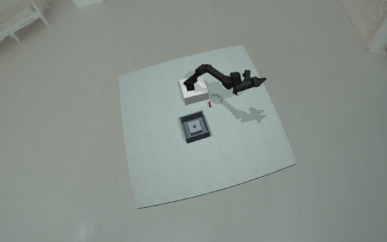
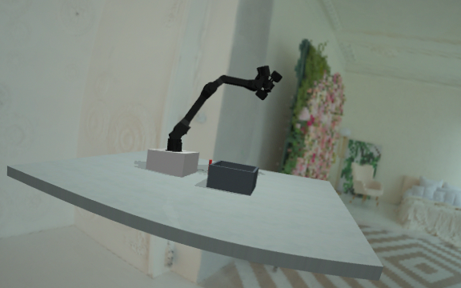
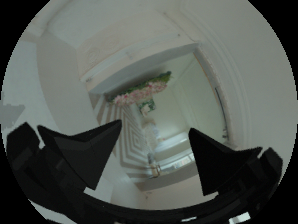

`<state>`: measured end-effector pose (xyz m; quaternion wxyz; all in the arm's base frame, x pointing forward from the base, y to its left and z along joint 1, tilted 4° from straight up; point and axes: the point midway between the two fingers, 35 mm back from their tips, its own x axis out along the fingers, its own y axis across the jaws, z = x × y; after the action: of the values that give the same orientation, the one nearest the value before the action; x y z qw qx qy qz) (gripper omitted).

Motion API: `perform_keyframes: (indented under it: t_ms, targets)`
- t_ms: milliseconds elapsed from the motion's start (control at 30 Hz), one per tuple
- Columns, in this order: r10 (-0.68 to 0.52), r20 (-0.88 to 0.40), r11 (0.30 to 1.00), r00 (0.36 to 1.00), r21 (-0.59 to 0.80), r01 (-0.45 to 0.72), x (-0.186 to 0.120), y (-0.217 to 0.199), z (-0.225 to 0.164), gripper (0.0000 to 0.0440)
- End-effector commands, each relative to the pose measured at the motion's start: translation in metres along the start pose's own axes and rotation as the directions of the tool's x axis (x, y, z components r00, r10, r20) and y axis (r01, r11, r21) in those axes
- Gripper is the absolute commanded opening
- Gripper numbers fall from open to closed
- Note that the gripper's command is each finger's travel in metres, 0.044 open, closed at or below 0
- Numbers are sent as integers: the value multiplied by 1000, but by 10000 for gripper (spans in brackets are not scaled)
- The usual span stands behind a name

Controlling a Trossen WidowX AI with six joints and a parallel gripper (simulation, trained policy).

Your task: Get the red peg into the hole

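Raised arm with spread pincer; peg ungrasped beside the pedestal.
The red peg [image 1: 209, 104] [image 2: 210, 162] stands or leans on the table [image 1: 156, 161] [image 2: 294, 224], between the white pedestal [image 1: 196, 98] [image 2: 166, 162] and the open box [image 1: 198, 138] [image 2: 232, 178], outside the latter. Because the arm is high and turned away, with no peg discernible in the wrist view, a poorly aimed descent could topple this slender part or strike the box wall; an off-axis grasp could later jam it at the plate's hole [image 1: 194, 126]. The pincer [image 1: 265, 79] [image 2: 272, 85] [image 3: 156, 128] has its fingers wide apart, nearly fully open, holding and touching nothing.
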<state>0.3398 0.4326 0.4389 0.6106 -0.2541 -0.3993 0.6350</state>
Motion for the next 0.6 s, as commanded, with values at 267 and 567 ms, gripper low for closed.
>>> perform_keyframes:
  t_ms: [267,567]
  targets:
    - [-47,-188,968,981,234,91,-23,-5,-34,440]
    - [-54,-368,872,928,436,223,-54,-3,-63,440]
